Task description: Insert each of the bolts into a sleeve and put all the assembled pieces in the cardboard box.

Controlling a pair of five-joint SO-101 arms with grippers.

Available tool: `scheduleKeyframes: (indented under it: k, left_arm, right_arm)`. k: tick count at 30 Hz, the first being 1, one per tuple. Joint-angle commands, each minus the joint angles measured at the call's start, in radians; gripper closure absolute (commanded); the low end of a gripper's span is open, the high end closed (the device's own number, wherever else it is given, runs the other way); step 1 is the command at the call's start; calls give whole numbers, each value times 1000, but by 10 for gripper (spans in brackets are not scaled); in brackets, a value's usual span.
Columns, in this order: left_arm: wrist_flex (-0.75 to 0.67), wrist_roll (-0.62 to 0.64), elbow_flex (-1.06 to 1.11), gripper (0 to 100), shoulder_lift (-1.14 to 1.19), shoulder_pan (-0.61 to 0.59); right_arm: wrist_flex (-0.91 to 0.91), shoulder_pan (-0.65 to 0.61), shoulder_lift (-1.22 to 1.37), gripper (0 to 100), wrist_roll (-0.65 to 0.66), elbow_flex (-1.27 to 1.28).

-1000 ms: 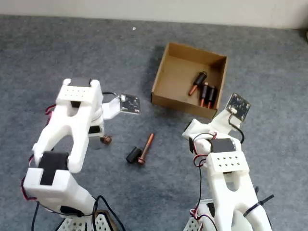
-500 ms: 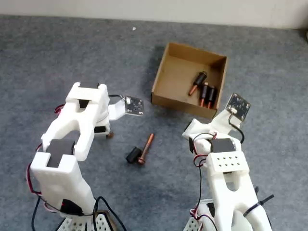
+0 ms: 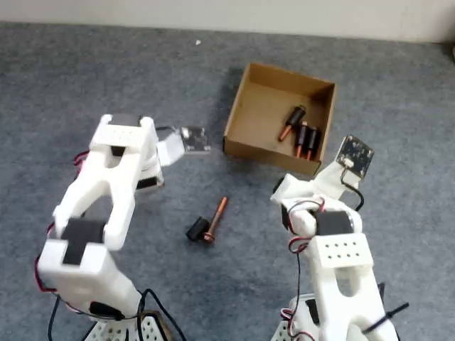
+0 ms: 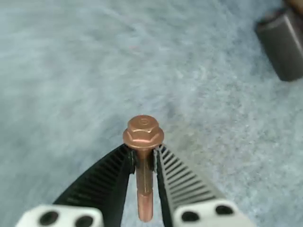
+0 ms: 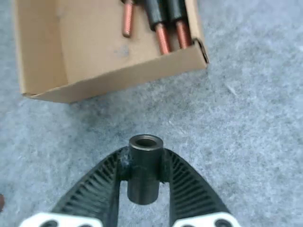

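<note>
Over the last second I watched the left arm swing slightly toward the far edge of the table (image 3: 106, 71). The copper head that had shown low beside it slipped out of sight under the arm in the high view. The right arm barely shifted. I judged the pick-up finished, with the mating of the two parts next. The left gripper (image 4: 144, 150) was nearly closed, its ribbed black jaws pinching the shank of a bolt (image 4: 144, 135) just under the flanged hex head, held clear above the table. The right gripper (image 5: 145, 156) was a little narrower, clamped round a sleeve (image 5: 144, 179) with its open bore facing away from the wrist. It hung just short of the cardboard box (image 5: 118, 75). The box stood toward the far edge, right of middle, with three assembled pieces (image 3: 302, 135) lying side by side against its right wall. A spare bolt (image 3: 217, 213) and spare sleeve (image 3: 197, 229) lay touching near the middle of the table, between the arms. The bolts were bright copper-coloured metal, smooth and slim. The sleeves were short, dark, matte cylinders with thick walls. The box was plain brown card with a low rim, and the table was covered in a grey, felt-like nap that should keep round parts from rolling far.
</note>
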Motion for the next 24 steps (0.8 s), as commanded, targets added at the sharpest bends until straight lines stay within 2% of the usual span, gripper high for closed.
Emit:
scheduleKeyframes:
  k: [1, 4, 7, 12, 15, 24]
  left_arm:
    - [12, 104, 22, 995, -179, 27]
    - [14, 232, 65, 995, -292, 53]
    - [14, 341, 104, 994, -412, 87]
    - [12, 700, 153, 994, -590, 150]
    - [11, 847, 174, 994, -687, 182]
    - [-356, 1131, 398, 995, -1021, 242]
  right_arm:
    - [-16, 5, -101, 995, 31, 42]
    - [-91, 2, -162, 995, 38, 119]
    - [-110, -30, -242, 995, 114, 173]
    - [-113, -102, -437, 995, 198, 271]
    - [-113, -130, -553, 995, 249, 321]
    - [-147, -236, -869, 995, 408, 489]
